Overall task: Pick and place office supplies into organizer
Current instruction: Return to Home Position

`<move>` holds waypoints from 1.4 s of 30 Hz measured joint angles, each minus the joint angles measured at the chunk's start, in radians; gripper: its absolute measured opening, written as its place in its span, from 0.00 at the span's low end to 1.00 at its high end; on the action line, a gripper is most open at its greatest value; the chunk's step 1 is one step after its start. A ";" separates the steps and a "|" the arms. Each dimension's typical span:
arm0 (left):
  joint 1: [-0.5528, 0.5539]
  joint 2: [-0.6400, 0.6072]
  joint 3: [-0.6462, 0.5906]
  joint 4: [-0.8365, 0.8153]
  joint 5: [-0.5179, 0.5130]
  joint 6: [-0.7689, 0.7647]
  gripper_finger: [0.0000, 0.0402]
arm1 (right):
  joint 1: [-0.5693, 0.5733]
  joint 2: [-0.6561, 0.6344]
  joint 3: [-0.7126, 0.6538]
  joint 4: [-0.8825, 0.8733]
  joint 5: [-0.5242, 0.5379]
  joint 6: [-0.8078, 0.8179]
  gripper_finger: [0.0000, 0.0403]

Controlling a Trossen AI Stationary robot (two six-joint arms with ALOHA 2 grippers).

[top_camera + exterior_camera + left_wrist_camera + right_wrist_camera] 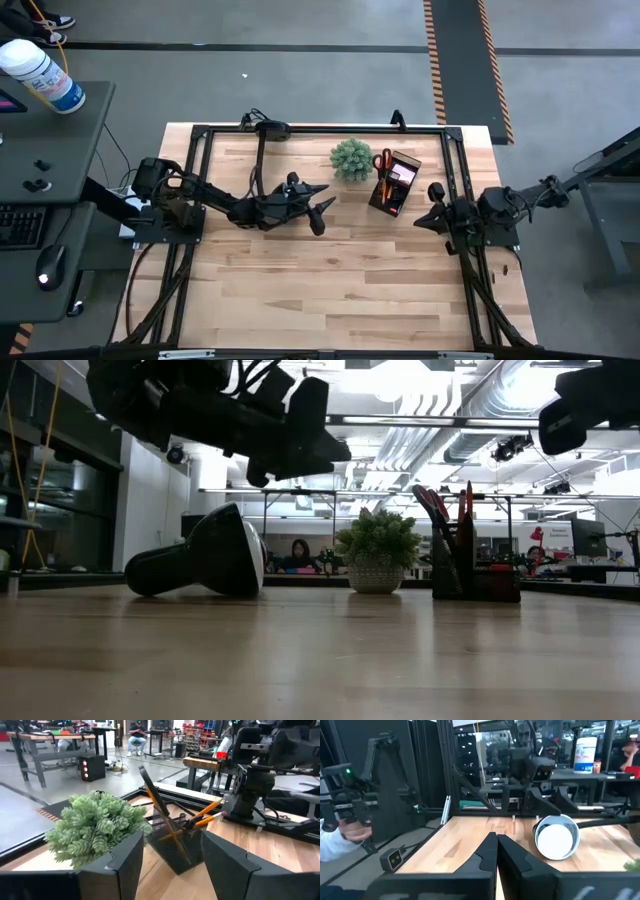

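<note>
Left of the organizer (395, 186), your left gripper (320, 208) hung partly open and empty; right of it, your right gripper (496, 840) sat pinched closed, empty.

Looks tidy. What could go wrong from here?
The open left gripper hovers close to the small green spiky plant and the black mesh organizer; a careless move might knock either. The orange pencils and red-handled scissors lean out and could snag. The black desk lamp lies tipped under that arm. The right gripper waits aside.
</note>
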 joint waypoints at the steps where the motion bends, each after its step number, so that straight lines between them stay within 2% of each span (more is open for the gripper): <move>1: 0.000 0.000 -0.006 0.006 0.000 -0.008 0.47 | -0.018 0.000 0.000 0.005 -0.022 -0.003 0.00; 9: 0.000 0.000 -0.046 0.054 -0.002 -0.024 0.47 | -0.147 0.000 0.000 0.050 -0.173 -0.006 0.00; 13: -0.003 0.000 -0.046 0.052 0.018 -0.038 0.47 | -0.186 0.000 -0.012 0.077 -0.213 0.025 0.00; 19: -0.030 0.000 -0.046 0.051 -0.003 -0.034 0.47 | -0.228 0.000 -0.123 0.224 -0.225 0.035 0.00; 27: -0.046 0.000 -0.046 0.034 -0.022 -0.035 0.47 | -0.269 0.000 -0.129 0.257 -0.299 0.064 0.00; 34: -0.046 0.000 -0.046 0.034 -0.029 -0.036 0.47 | -0.270 0.000 -0.130 0.187 -0.295 0.112 0.00; 42: -0.045 -0.001 -0.046 0.029 -0.029 -0.039 0.47 | -0.235 0.000 -0.130 0.111 -0.113 0.129 0.00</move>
